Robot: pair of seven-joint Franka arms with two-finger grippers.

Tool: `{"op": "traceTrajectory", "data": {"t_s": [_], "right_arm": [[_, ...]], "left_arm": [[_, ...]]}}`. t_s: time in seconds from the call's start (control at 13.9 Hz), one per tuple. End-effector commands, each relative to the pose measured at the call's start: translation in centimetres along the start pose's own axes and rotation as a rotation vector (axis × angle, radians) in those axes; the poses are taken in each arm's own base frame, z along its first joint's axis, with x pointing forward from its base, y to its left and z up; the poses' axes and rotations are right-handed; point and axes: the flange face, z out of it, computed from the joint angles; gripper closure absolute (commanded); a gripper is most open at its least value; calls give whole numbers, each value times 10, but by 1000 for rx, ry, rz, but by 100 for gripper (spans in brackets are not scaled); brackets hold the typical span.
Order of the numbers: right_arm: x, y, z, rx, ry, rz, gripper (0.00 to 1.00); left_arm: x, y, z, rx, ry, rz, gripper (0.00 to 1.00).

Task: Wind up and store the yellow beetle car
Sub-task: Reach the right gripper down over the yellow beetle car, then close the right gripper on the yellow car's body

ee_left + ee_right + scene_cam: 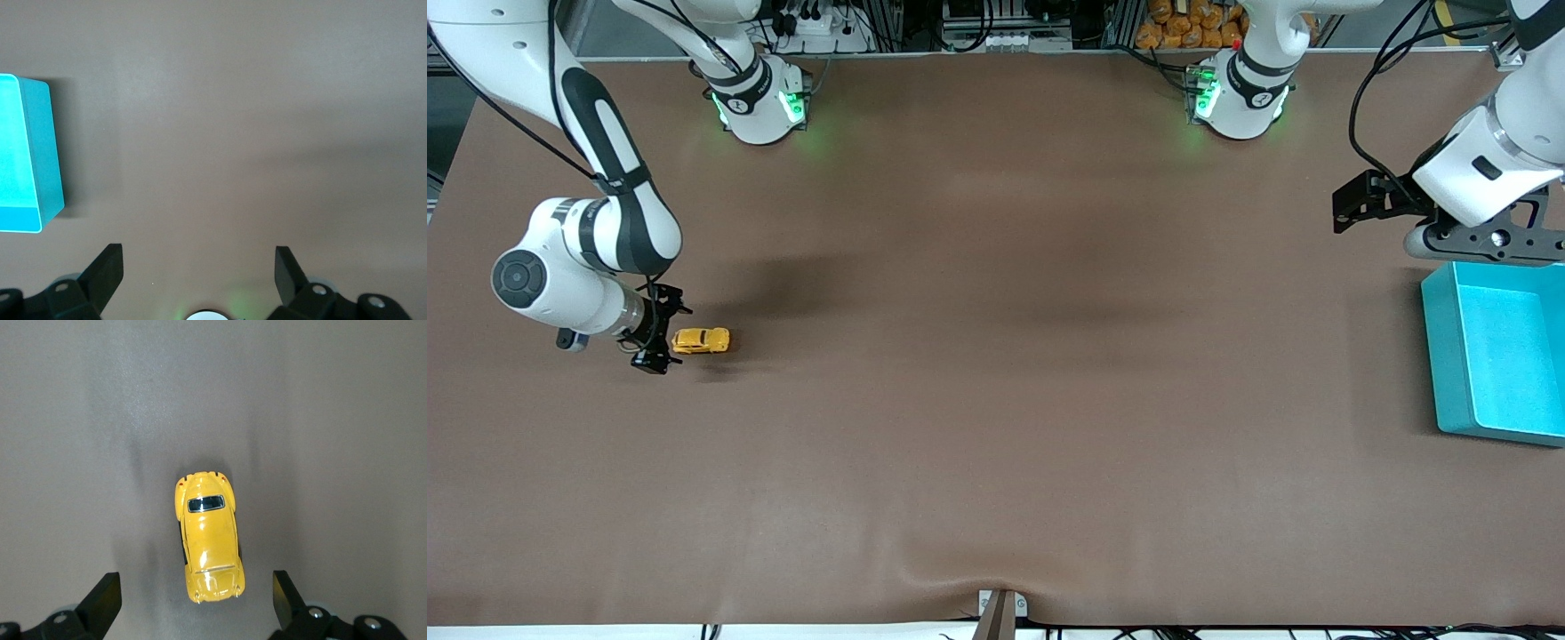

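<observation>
One glossy, rounded yellow beetle car (pixel 209 537)

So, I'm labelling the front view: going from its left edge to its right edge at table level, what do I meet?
Right arm's open black claw → small glossy yellow beetle car → left arm's open black claw → turquoise plastic bin.

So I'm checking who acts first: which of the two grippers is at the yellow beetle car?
The right gripper, open beside the yellow beetle car; the left gripper waits open by the teal bin.
</observation>
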Motion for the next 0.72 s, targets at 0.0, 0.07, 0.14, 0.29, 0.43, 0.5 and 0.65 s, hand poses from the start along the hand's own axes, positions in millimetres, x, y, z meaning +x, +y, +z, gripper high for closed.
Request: {"op": "traceTrajectory", "data": {"t_s": [0.0, 0.07, 0.14, 0.29, 0.43, 0.5, 0.65], "right_arm": [[-1, 3, 12, 18, 13, 13, 0], [1, 6, 13, 17, 13, 16, 0], [2, 6, 13, 20, 12, 17, 0], [4, 7, 15, 25, 12, 20, 0], [3, 9, 17, 20, 12, 18, 1], [4, 9, 18, 23, 11, 21, 2], [3, 17, 27, 35, 10, 19, 2]], "left_arm": [[-1, 2, -3, -11, -3, -7, 0], [-1, 3, -3, -11, -3, -6, 0], [-1, 2, -3, -11, -3, -7, 0], [-1, 2, -3, -11, -3, -7, 0], [-1, 3, -3, -11, -3, -6, 0], [-1, 3, -3, -11, -3, -6, 0], [-1, 3, -3, -11, -3, -6, 0]]}}
